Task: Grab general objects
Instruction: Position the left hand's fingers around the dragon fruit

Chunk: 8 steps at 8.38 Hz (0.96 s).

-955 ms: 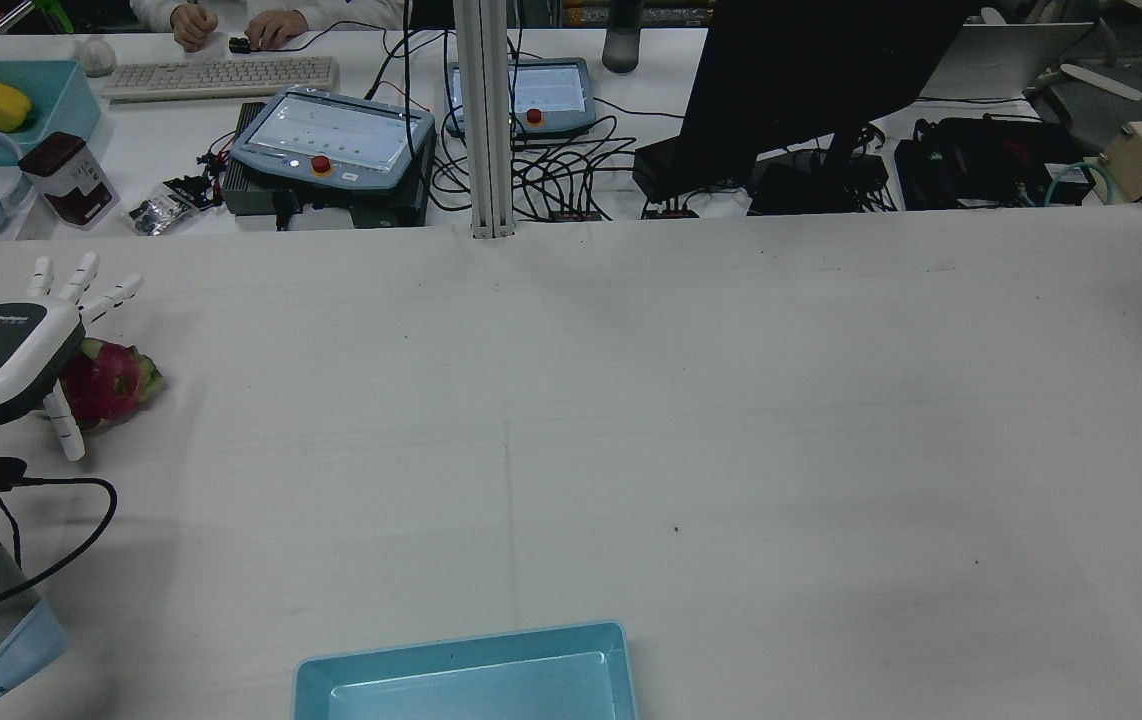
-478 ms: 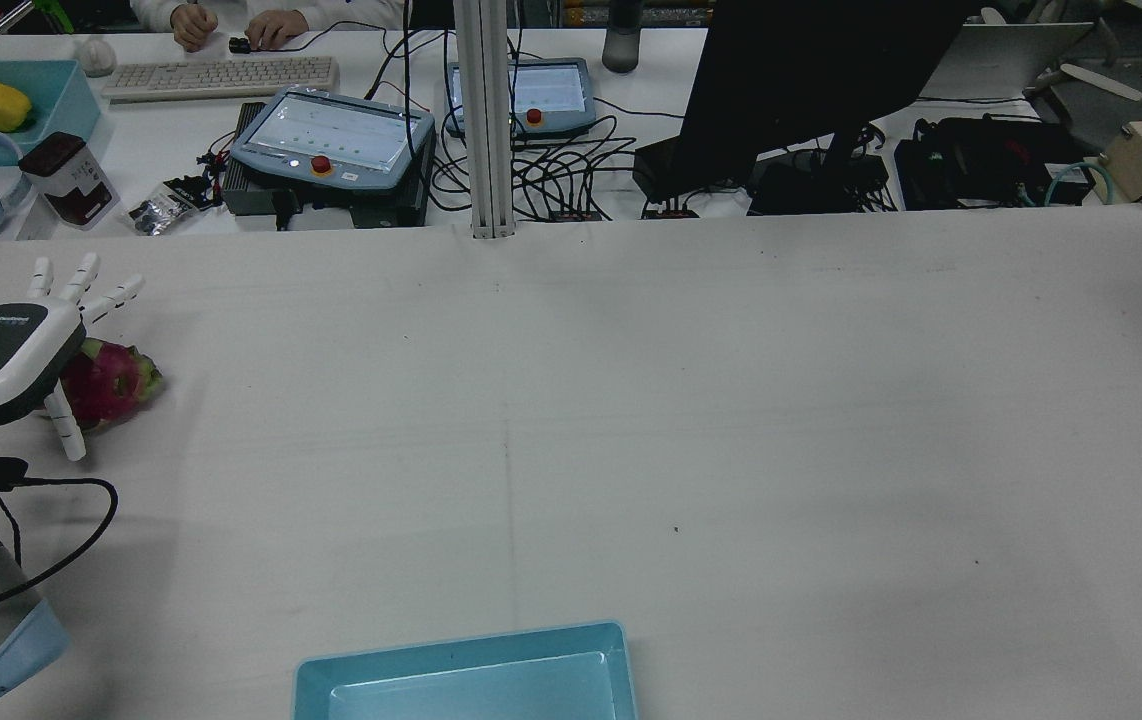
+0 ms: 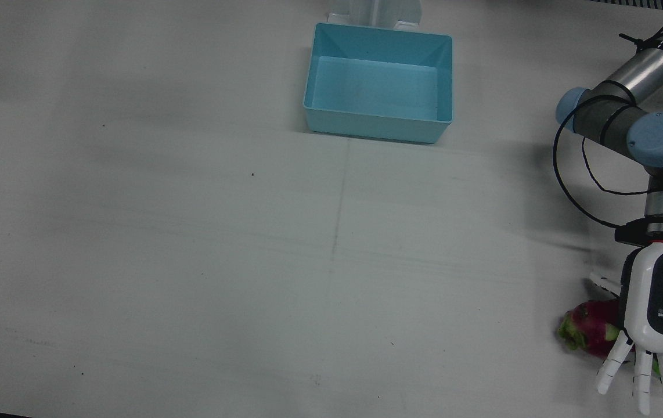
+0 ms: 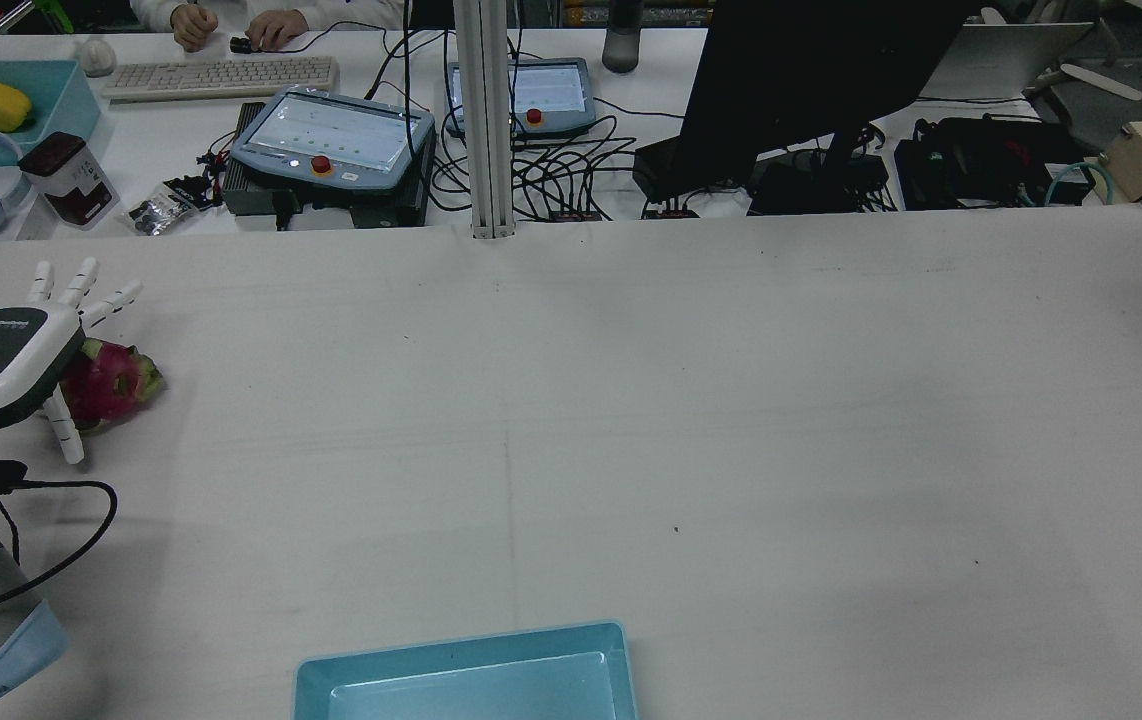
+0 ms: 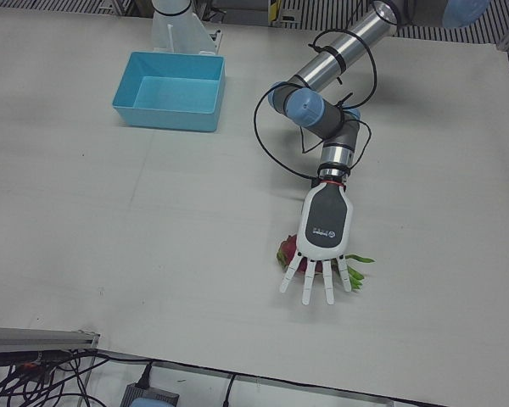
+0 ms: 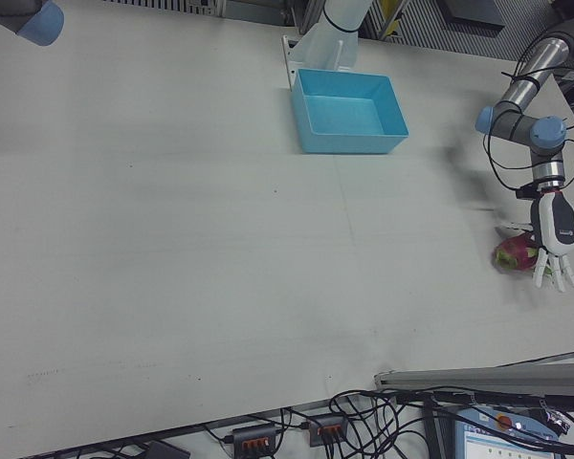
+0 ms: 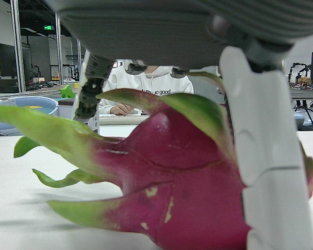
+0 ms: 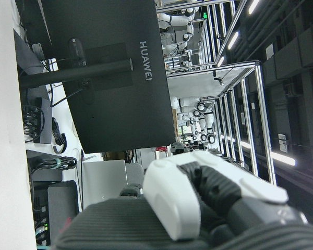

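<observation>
A pink dragon fruit (image 3: 590, 328) with green scales lies on the white table near its edge on the left arm's side. It also shows in the rear view (image 4: 116, 385), the left-front view (image 5: 287, 252) and the right-front view (image 6: 510, 254). My left hand (image 3: 656, 307) hovers palm-down right over it, fingers spread and open, reaching past the fruit (image 4: 6, 355) (image 5: 324, 229). In the left hand view the fruit (image 7: 182, 187) fills the frame under the palm, with one finger (image 7: 261, 156) beside it. Of my right hand only part (image 8: 198, 198) shows, in its own view.
A light blue bin (image 3: 378, 125) stands on the robot's side of the table, mid-width (image 4: 461, 650) (image 5: 165, 119). Behind the far table edge are teach pendants (image 4: 331, 140), cables, a monitor (image 4: 811, 80) and a seated person. Part of the right arm is at the right-front view's corner.
My left hand has sunk very slightly toward the dragon fruit. The fruit has not moved.
</observation>
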{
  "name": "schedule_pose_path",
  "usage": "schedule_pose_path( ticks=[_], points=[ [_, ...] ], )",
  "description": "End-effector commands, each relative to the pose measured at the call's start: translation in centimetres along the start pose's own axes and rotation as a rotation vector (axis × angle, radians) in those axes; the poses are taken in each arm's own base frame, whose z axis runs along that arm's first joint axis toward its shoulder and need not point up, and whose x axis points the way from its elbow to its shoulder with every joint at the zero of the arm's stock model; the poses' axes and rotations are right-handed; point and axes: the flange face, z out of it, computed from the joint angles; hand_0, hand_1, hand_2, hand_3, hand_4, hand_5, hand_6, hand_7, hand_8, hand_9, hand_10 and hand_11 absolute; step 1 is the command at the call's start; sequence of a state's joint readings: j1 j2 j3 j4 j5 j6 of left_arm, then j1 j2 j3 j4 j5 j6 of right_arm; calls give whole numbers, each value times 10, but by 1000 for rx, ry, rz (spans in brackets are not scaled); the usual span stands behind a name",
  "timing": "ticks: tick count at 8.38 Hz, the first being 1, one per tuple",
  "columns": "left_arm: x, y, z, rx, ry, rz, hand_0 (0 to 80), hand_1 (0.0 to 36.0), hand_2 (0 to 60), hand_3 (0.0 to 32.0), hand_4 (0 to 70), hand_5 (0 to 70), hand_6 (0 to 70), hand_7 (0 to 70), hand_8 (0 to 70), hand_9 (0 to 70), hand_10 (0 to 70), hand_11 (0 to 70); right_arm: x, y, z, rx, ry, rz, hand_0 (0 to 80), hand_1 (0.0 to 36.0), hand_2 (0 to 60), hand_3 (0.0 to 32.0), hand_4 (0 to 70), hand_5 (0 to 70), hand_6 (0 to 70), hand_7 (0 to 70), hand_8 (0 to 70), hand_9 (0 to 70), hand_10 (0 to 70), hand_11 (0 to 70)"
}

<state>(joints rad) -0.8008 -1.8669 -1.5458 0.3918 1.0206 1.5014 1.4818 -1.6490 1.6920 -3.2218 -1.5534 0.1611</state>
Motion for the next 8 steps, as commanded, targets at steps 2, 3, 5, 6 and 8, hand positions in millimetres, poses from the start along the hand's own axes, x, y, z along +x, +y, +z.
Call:
schedule_pose_path(
  ticks=[2, 3, 5, 6, 8],
  points=[
    [-3, 8, 10, -6, -14, 9, 527, 169, 0, 160, 50, 0, 0, 0, 12, 0, 0, 11, 0, 0, 0, 0, 1, 0, 0, 0, 0, 0, 0, 0, 0, 0, 0, 0, 0, 0],
    [0, 11, 14, -6, -19, 14, 524, 161, 0, 86, 87, 0, 8, 0, 21, 0, 0, 11, 1, 0, 0, 0, 2, 0, 0, 0, 0, 0, 0, 0, 0, 0, 0, 0, 0, 0],
    [-2, 11, 14, -4, -21, 14, 519, 153, 0, 0, 0, 700, 26, 5, 29, 0, 0, 8, 0, 0, 0, 0, 0, 0, 0, 0, 0, 0, 0, 0, 0, 0, 0, 0, 0, 0],
    [-2, 11, 14, -4, -23, 18, 518, 157, 14, 0, 0, 700, 48, 24, 30, 0, 0, 12, 1, 0, 0, 0, 2, 0, 0, 0, 0, 0, 0, 0, 0, 0, 0, 0, 0, 0],
    [-5, 11, 14, -2, -27, 22, 525, 190, 125, 0, 20, 700, 82, 63, 36, 0, 13, 35, 1, 0, 0, 0, 2, 0, 0, 0, 0, 0, 0, 0, 0, 0, 0, 0, 0, 0]
  ],
)
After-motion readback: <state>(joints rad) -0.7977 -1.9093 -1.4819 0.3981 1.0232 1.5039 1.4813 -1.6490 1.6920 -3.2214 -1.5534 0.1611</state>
